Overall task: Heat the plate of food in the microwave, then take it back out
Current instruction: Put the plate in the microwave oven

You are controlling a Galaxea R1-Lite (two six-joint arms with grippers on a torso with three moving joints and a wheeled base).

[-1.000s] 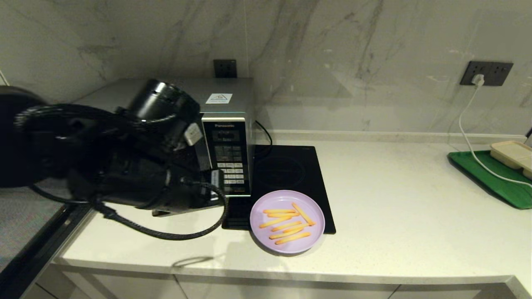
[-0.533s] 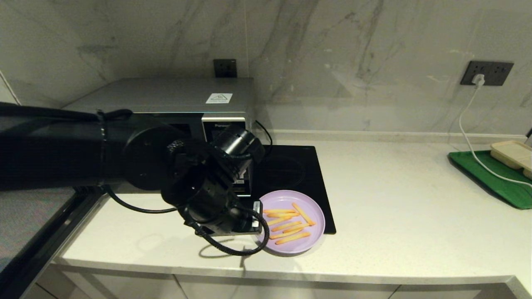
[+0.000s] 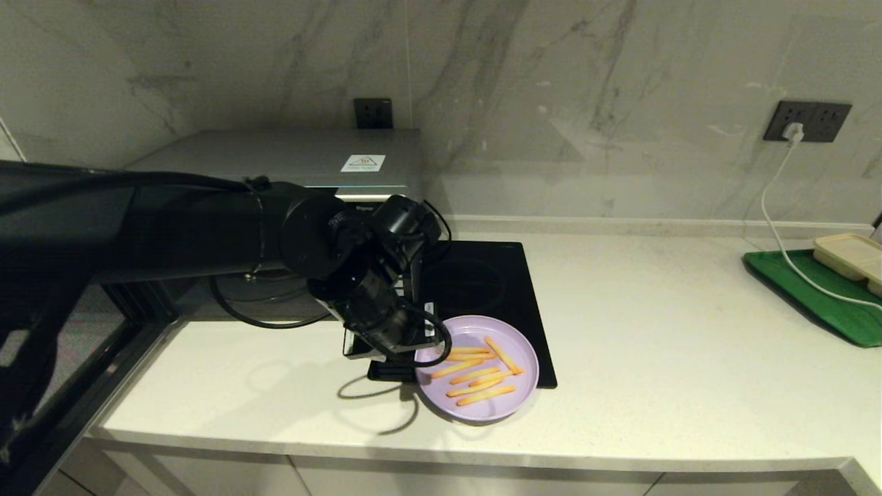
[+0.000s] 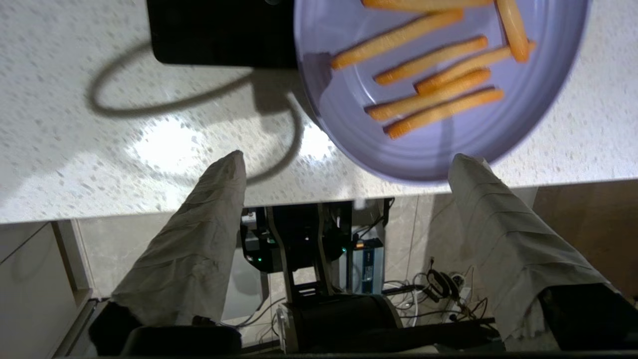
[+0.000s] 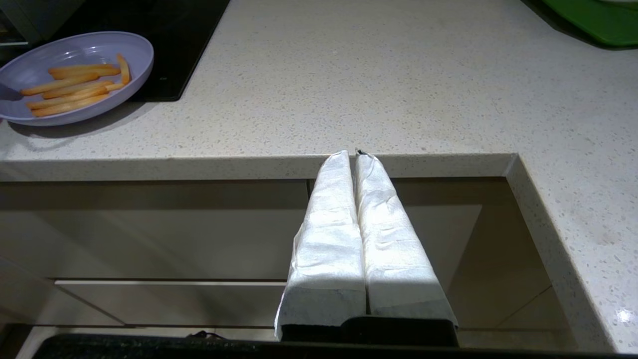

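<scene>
The lilac plate of fries [image 3: 482,375] rests half on the black hob, near the counter's front edge. My left gripper [image 3: 406,355] hovers just above the plate's left rim, pointing mostly down. In the left wrist view it [image 4: 346,157] is open, holding nothing, and the plate [image 4: 438,139] lies just beyond the fingertips, close to one of them. The silver microwave [image 3: 303,155] stands behind my left arm, which hides its front. Its door seems swung open to the left. My right gripper [image 5: 355,153] is shut and parked below the counter edge, with the plate [image 5: 75,45] far off.
The black induction hob [image 3: 482,282] lies right of the microwave. A green board [image 3: 813,296] with a beige compartment tray [image 3: 851,255] sits at the far right. A white cable [image 3: 778,220] runs to it from the wall socket. My left arm's cable loops beside the plate.
My left arm has swung from in front of the microwave to the right and down. Its gripper now hangs at the plate's left rim. The plate has not moved.
</scene>
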